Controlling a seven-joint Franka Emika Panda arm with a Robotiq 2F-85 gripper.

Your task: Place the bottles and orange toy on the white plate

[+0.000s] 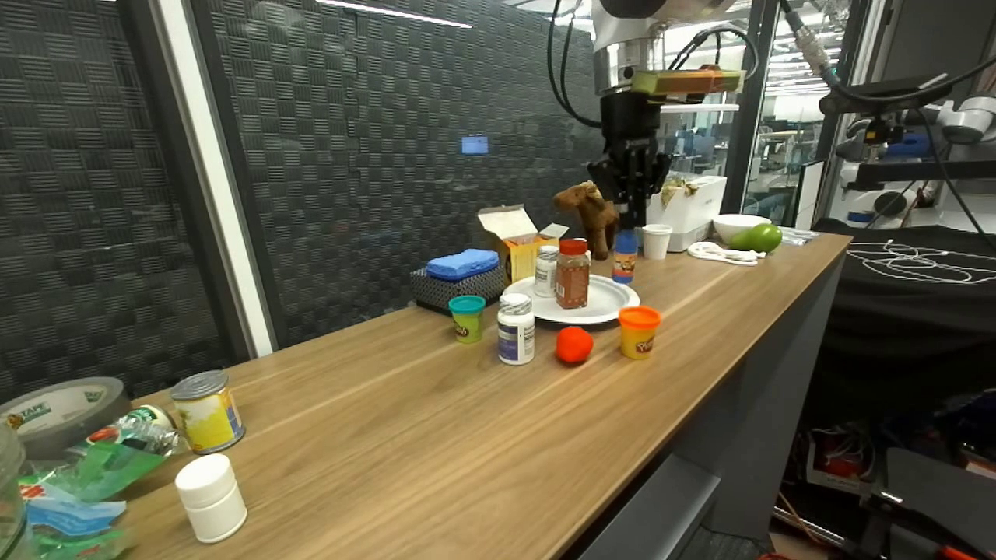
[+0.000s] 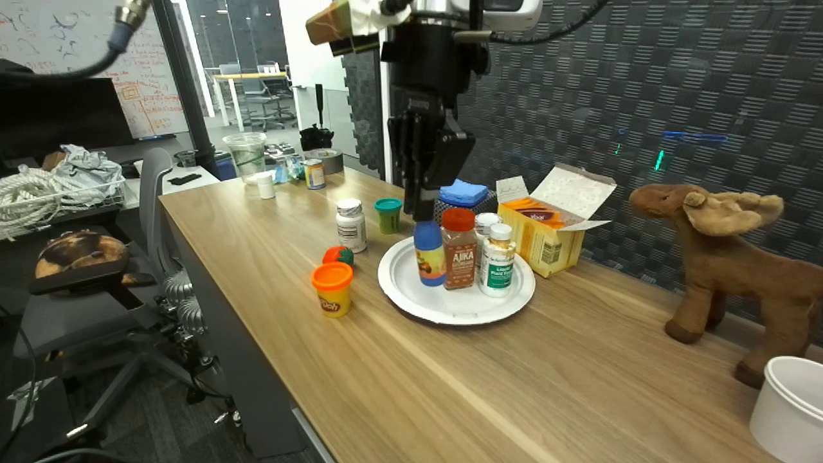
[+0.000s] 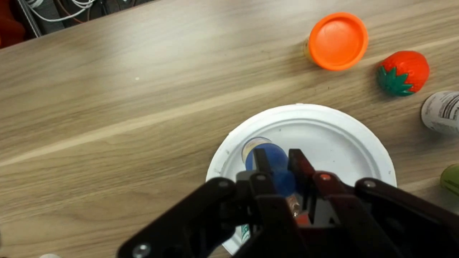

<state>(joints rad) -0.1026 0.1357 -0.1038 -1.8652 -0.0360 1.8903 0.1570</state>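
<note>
Blue-capped bottle by its top in the narrow hold of the gripper, above the white plate

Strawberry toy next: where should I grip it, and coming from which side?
Probably come straight down and close the gripper across the middle of the red-orange strawberry toy: it lies low and rounded on its side, with no neck or handle. The orange-lidded tub and a white bottle flank it, so one jaw toward the white plate and one opposite should clear both.
</note>
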